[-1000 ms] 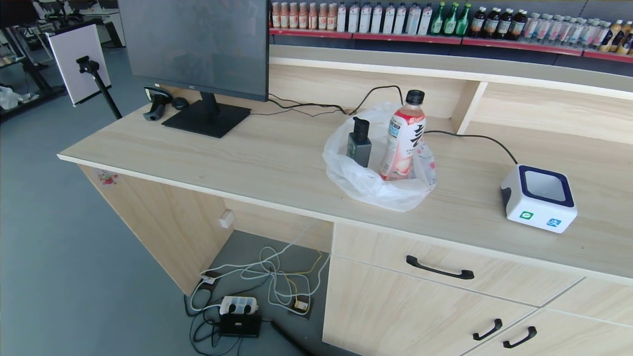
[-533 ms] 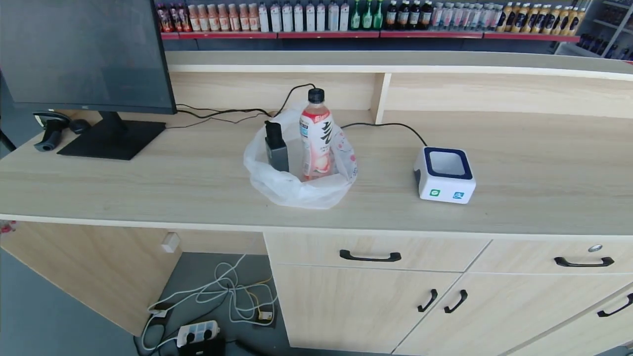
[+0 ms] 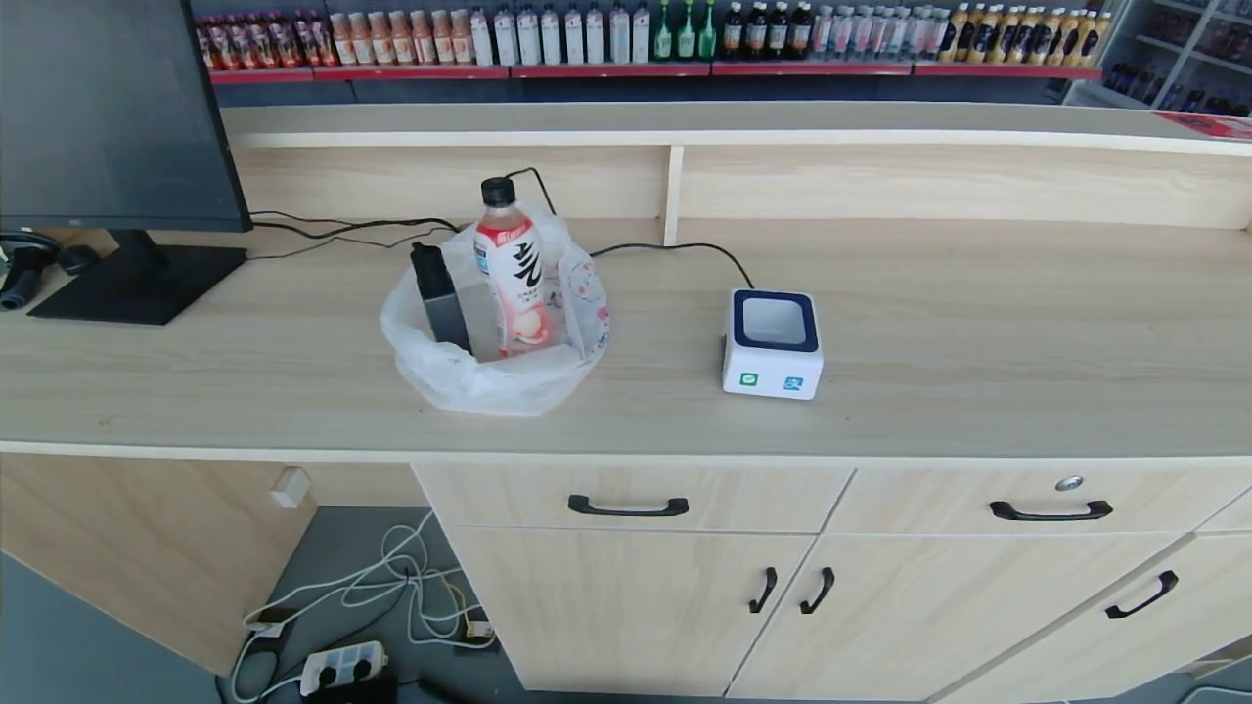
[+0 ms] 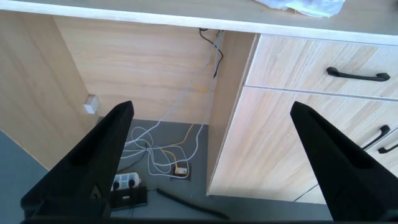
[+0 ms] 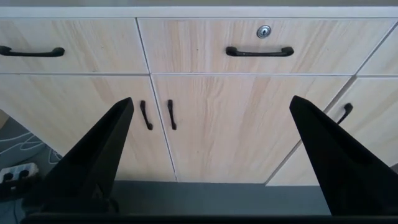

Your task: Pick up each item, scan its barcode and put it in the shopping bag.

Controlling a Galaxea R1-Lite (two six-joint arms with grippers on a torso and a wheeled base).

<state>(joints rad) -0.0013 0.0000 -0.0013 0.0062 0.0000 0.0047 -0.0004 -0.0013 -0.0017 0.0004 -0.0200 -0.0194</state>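
A white plastic shopping bag [image 3: 494,372] sits on the wooden counter [image 3: 978,323]. A pink-labelled drink bottle [image 3: 511,272] and a dark grey pump bottle [image 3: 440,298] stand upright inside it. To the bag's right is a white barcode scanner [image 3: 772,342] with a dark-framed window on top. My left gripper [image 4: 211,155] hangs open below counter height, facing the opening under the counter and a drawer front. My right gripper [image 5: 211,158] is open too, low in front of the cabinet doors [image 5: 155,118].
A black monitor [image 3: 108,117] on its stand occupies the counter's left end, with a handheld scanner [image 3: 20,284] beside it. Cables and a power strip [image 3: 342,665] lie on the floor under the counter. Shelves of bottles [image 3: 636,34] line the back wall.
The head camera has swung to the right, so the bag, scanner and monitor shifted left in the picture. The things on the counter have not moved.
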